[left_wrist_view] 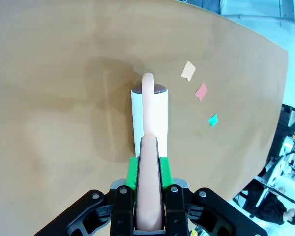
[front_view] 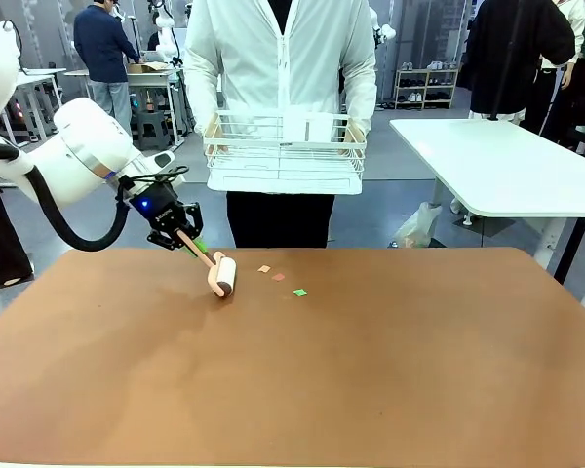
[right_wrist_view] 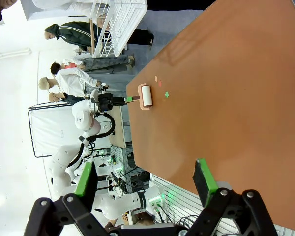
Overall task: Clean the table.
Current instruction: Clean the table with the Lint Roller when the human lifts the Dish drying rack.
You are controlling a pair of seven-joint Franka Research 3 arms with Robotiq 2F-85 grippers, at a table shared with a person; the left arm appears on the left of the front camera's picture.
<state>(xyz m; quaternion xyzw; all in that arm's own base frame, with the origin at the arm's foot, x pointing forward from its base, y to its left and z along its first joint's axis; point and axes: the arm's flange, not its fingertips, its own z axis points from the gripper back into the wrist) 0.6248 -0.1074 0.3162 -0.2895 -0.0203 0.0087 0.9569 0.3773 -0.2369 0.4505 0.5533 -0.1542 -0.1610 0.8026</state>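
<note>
My left gripper (left_wrist_view: pixel 148 171) clamps the lint roller (left_wrist_view: pixel 150 110) on the table (front_view: pixel 370 370); the right wrist view shows my right gripper (right_wrist_view: pixel 145 178) spread wide, empty.

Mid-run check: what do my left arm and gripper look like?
The left arm has white, rounded, glossy links, with a thick black cable looping underneath. The left gripper is a black linkage body with a small blue light and green pads on the fingers.

Table (front_view: pixel 370 370): wide reddish-brown matte top, rounded corners; three small coloured scraps (front_view: pixel 278 277) near far edge.
</note>
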